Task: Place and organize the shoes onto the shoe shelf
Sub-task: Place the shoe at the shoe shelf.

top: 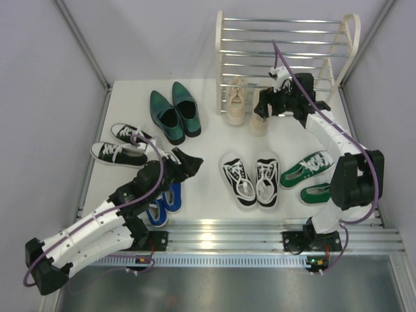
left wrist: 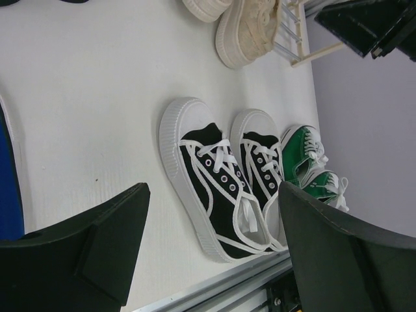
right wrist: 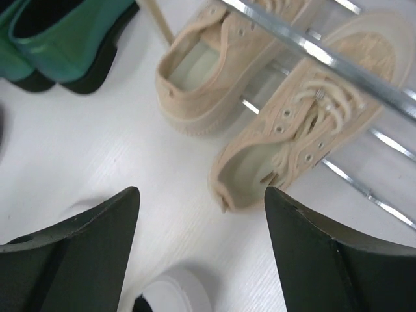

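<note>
- Beige lace-ups [top: 236, 101] sit toes-in on your shoe shelf [top: 286, 40]; five other pairs [top: 250, 182] lie on the table [top: 208, 146].
- Your right gripper [right wrist: 201, 195] and left gripper [left wrist: 213, 192] gape, empty.

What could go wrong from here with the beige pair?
The beige lace-ups sit only toe-in under the shoe shelf bars, heels on the table, one skewed; they may count as unplaced. The right gripper hangs open close by, its purple cable crossing the bars: a snag risk on retreat.
</note>
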Action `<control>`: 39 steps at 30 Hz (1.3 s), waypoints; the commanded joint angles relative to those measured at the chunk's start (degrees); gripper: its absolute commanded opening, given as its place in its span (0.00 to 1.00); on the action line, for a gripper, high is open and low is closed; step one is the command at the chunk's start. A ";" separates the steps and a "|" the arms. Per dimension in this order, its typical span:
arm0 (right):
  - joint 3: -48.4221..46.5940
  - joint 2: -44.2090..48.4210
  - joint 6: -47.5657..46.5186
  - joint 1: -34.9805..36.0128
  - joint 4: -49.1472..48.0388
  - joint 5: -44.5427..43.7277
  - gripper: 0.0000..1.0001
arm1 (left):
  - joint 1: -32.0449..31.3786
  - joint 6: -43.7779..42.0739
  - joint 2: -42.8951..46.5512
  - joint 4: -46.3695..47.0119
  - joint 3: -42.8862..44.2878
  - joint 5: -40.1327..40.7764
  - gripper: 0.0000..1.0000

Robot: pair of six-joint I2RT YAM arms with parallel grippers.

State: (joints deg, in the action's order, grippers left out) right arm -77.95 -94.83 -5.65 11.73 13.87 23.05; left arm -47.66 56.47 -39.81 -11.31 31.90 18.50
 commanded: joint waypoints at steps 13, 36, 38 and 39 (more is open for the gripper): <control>7.38 -2.64 6.95 -2.67 1.17 -0.38 0.76 | 0.29 -1.18 -0.09 6.92 -2.37 -0.66 0.86; 2.02 -11.96 17.96 -2.32 -6.84 -2.66 0.55 | 0.29 -1.10 -2.55 7.27 -1.14 -1.28 0.86; 1.67 -12.57 17.95 -2.32 -6.57 -2.66 0.48 | 0.29 -1.27 -2.99 7.27 -0.70 -1.36 0.86; 1.49 -12.92 17.87 -2.32 -6.49 -2.66 0.41 | 0.29 -1.36 -2.99 7.27 -0.70 -1.36 0.86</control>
State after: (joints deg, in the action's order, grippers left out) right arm -73.34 -106.59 11.97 9.26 10.28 20.80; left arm -47.66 55.92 -42.57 -7.31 29.56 17.43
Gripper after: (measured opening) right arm 0.454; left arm 0.856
